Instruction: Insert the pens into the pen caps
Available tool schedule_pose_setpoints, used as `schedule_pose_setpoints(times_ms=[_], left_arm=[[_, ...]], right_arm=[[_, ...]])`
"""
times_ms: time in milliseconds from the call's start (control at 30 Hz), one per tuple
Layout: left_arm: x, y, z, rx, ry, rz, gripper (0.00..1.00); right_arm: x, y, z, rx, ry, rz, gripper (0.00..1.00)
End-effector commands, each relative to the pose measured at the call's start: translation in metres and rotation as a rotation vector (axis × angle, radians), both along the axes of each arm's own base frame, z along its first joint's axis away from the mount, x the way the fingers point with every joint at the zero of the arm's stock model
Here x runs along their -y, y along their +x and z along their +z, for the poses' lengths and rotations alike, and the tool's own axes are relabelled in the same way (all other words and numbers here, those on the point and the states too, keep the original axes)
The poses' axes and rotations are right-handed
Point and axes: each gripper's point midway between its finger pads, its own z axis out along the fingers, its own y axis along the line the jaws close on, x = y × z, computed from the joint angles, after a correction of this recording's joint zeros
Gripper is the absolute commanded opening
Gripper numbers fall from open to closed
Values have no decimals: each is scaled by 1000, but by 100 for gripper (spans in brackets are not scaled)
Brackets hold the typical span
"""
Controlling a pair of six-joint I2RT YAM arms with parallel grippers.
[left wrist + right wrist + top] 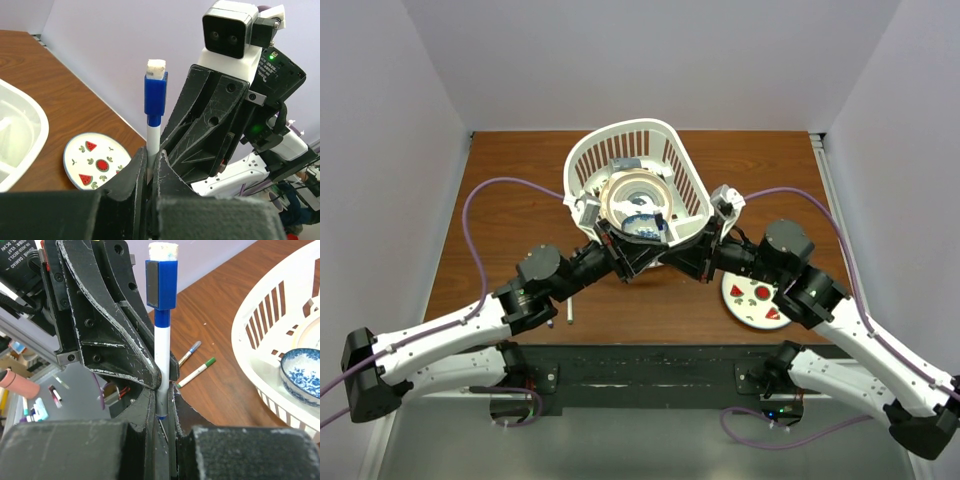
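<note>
Pen with blue cap on its upper end stands upright between the two arms. Its white barrel is pinched low down by both left tool and right tool, each clamped narrow on it. Blue-ended pen and green-ended pen lie close together on counter; white basket holding a blue-patterned bowl sits just behind the tools, and watermelon plate lies by the right arm.
</note>
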Motion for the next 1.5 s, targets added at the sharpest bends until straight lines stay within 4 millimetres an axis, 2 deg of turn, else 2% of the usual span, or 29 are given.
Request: schedule_pose_setpoints(times_ms=[0,67,100,133,167,200,300,333,367,433,467,567,600,700,800,967,1067,1300,1467], left_arm=[[0,-20,-15,-47,50,-74,0],[-13,-8,-26,-92,106,15,0],[-22,-5,-25,-100,117,48,0],[-32,6,-30,-121,139,120,0],[-39,10,-27,-133,151,155,0],[-53,15,-43,-180,216,214,0],[-82,24,-58,-255,280,316,0],[-93,29,-60,-279,286,355,0],[-103,27,-77,-342,337,382,0],[-120,33,-93,-408,388,450,0],[-129,28,-112,-473,453,473,0],[-149,20,-149,-587,585,535,0],[-153,19,-154,-602,602,552,0],[-161,13,-174,-645,635,571,0],[-159,10,-199,-689,666,562,0],[-158,7,-255,-757,788,564,0],[-163,7,-281,-788,880,591,0],[-161,12,-311,-824,959,575,0],[-163,16,-322,-833,993,571,0]], right_arm=[[-3,7,22,53,101,-26,12],[-1,6,17,45,95,-28,22],[0,5,14,37,84,-29,34],[0,4,10,29,77,-28,42],[2,1,11,34,79,-23,46],[3,1,8,35,74,-23,53],[8,0,0,27,52,-40,70],[10,0,-1,24,47,-47,71],[12,-1,0,29,48,-54,72],[16,0,-1,29,41,-76,75],[18,-1,0,32,41,-82,76],[26,-3,6,44,56,-106,80],[30,-5,11,56,72,-114,82],[37,-8,18,67,91,-135,89],[43,-9,25,83,105,-153,93],[48,-7,29,89,96,-183,96],[48,-7,28,89,92,-184,97],[47,-7,29,91,92,-177,97],[47,-5,29,94,91,-183,98]])
